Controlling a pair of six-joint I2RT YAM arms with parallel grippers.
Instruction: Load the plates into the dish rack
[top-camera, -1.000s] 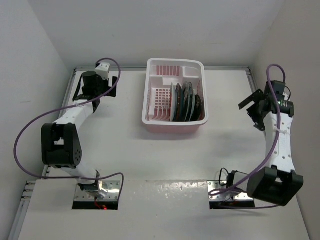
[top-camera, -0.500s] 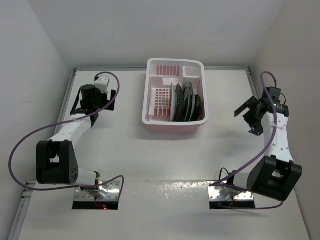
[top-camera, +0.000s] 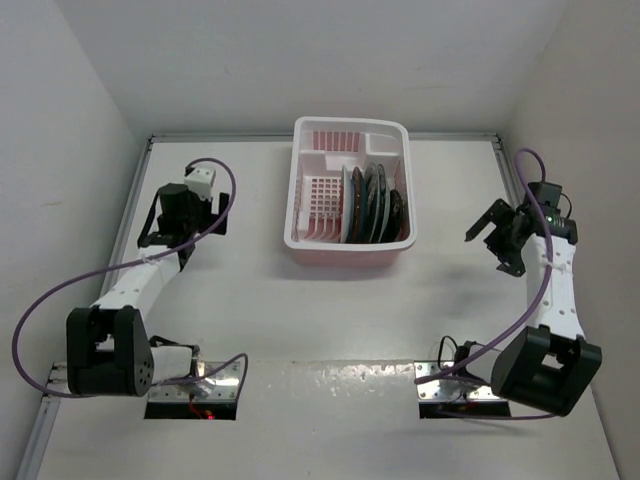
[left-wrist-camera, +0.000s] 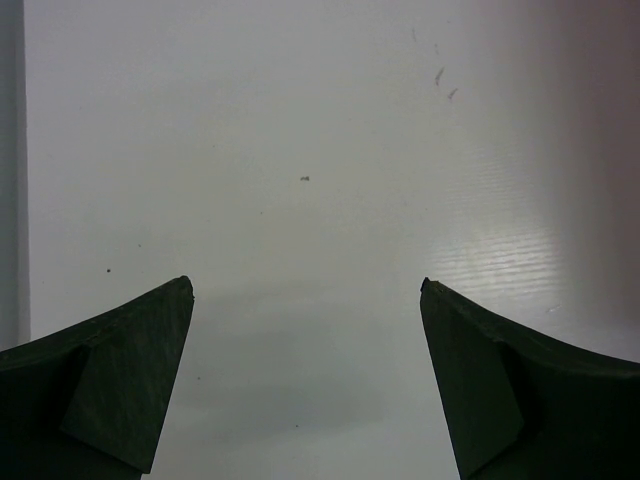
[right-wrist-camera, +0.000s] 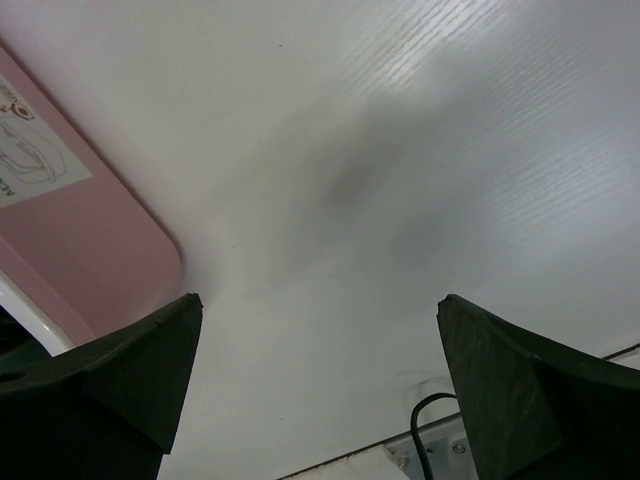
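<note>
Left pincer (left-wrist-camera: 305, 288) and right pincer (right-wrist-camera: 320, 300) are both hanging with fingers spread wide and gripping nothing, each hovering over the worktop (top-camera: 250, 300), one off to either side of the dish rack (top-camera: 350, 123). The plates (top-camera: 370, 205) are standing on edge, packed side by side in the right half of the pink-and-white rack at the far middle of the worktop, though their exact count is hard to tell from above. With no plate showing outside the rack, the loading is looking finished, leaving nothing evident to pick up.
</note>
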